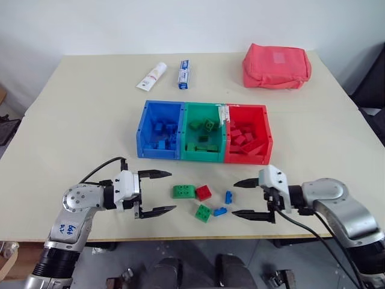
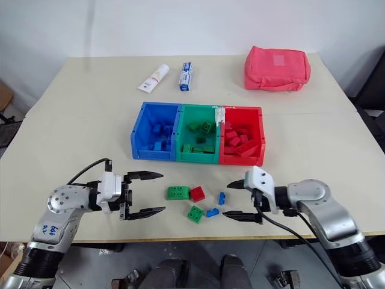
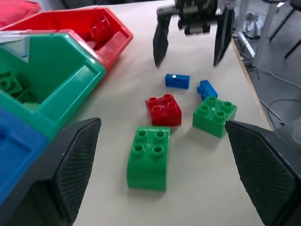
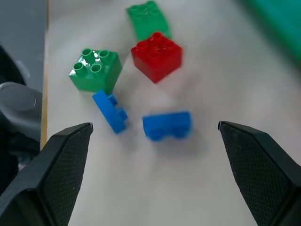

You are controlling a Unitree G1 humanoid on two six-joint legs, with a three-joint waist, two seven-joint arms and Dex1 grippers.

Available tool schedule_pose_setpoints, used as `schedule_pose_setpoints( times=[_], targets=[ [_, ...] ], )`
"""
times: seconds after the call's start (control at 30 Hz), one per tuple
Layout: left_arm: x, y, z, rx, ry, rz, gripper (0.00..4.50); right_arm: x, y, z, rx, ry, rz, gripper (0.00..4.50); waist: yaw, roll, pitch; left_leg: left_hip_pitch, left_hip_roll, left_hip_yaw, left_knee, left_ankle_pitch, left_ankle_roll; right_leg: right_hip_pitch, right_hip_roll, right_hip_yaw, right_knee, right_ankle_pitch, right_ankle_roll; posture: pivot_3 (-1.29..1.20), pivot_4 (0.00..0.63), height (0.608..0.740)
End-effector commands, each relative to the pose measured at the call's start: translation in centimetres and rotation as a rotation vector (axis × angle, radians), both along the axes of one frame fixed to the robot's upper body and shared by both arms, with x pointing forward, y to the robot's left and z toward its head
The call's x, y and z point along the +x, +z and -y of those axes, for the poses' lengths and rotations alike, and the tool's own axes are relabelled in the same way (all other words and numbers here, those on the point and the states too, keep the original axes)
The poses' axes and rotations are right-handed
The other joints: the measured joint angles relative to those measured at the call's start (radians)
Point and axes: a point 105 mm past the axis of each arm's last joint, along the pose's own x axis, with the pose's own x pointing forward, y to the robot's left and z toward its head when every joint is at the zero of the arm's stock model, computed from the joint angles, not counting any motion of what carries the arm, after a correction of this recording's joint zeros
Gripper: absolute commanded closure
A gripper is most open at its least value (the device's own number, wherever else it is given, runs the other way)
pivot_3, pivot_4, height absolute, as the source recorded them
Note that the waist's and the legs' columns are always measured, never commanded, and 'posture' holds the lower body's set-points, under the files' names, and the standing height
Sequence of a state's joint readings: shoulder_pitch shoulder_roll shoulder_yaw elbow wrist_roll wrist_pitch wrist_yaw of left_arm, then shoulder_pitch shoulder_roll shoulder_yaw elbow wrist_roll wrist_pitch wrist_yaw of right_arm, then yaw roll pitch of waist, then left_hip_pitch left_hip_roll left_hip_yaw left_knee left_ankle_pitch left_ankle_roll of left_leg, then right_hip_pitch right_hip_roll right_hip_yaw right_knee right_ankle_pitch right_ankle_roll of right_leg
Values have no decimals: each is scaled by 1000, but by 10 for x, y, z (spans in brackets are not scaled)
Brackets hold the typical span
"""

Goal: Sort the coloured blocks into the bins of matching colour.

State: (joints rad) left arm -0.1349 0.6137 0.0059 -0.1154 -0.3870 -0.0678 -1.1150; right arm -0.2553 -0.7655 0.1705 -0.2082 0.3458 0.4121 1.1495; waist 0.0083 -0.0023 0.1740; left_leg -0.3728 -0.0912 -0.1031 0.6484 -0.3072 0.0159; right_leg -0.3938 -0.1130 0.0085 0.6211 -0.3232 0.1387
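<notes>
Several loose blocks lie near the table's front edge: a long green block (image 1: 183, 191), a red block (image 1: 203, 192), a square green block (image 1: 203, 213) and two small blue blocks (image 1: 228, 197) (image 1: 220, 211). Behind them stand the joined bins, blue (image 1: 144, 129), green (image 1: 187, 153) and red (image 1: 265, 138), each holding blocks of its own colour. My left gripper (image 1: 157, 192) is open just left of the loose blocks, facing them. My right gripper (image 1: 245, 198) is open just right of them, with nothing between its fingers. The left wrist view has the right gripper (image 3: 193, 42) beyond the blocks.
A red fabric pouch (image 1: 277, 66) lies at the back right of the table (image 1: 90, 120). A white tube and a small blue-and-white box lie at the back, left of centre. The table's front edge runs just below the loose blocks.
</notes>
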Motion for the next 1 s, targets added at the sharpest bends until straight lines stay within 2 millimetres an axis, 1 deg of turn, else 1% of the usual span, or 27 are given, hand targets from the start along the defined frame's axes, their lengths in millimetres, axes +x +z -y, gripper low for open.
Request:
schedule_pose_setpoints(
  times=[0.03,0.07,0.1,0.17,0.37,0.43,0.5,0.6,0.7,0.8,0.93,1.0],
  targets=[
    [-4,11,0,-4,9,57,0,5,-8,-4,-31,10,13,27,4,0,0,0,0,0,0,0,0,0,0,0,0,0,0,0,150,740],
    [-5,11,-1,-4,15,57,0,10,-9,-4,-32,-16,15,27,4,0,0,0,0,0,0,0,0,0,0,0,0,0,0,0,150,740],
    [-5,11,-2,-4,21,59,0,12,-10,-5,-32,-17,20,400,4,0,0,0,0,0,0,0,0,0,0,0,0,0,0,0,150,740],
    [-5,11,-3,-9,34,60,0,17,-8,-6,-22,-27,34,946,5,0,0,0,0,0,0,0,0,0,0,0,0,0,0,0,150,740],
    [-8,10,-5,-14,43,48,0,20,-4,-9,15,-36,55,3016,3,0,0,1,0,0,-1,0,0,0,1,0,1,0,0,0,150,740],
    [-6,12,-7,-44,83,51,0,20,4,-8,39,-34,75,3073,4,0,0,0,0,1,0,0,0,0,1,0,1,0,0,0,150,740],
    [-3,14,-10,-89,136,48,0,23,17,-9,75,-41,91,3073,4,0,0,0,0,1,0,0,0,0,0,0,1,0,0,0,150,740],
    [1,18,-19,-165,236,40,0,27,38,-17,124,-36,114,3073,0,0,0,0,0,1,0,0,0,-1,1,0,1,0,0,0,150,740],
    [4,22,-35,-243,370,39,0,33,62,-32,180,-21,121,3073,-8,0,0,0,1,1,-1,0,-1,-1,1,0,1,0,0,0,150,740],
    [3,20,-46,-269,465,40,0,39,78,-47,214,-2,135,3073,-9,0,0,0,1,1,-1,0,-1,-1,1,0,1,0,0,0,150,740],
    [4,22,-63,-308,580,60,0,43,97,-67,281,26,149,3073,-6,0,0,0,0,0,-1,0,-1,-1,1,0,1,0,0,0,150,740],
    [2,25,-82,-366,704,81,0,57,116,-95,337,21,180,3073,-10,0,0,0,0,0,-1,0,0,-1,0,0,1,0,0,0,150,740]
  ],
)
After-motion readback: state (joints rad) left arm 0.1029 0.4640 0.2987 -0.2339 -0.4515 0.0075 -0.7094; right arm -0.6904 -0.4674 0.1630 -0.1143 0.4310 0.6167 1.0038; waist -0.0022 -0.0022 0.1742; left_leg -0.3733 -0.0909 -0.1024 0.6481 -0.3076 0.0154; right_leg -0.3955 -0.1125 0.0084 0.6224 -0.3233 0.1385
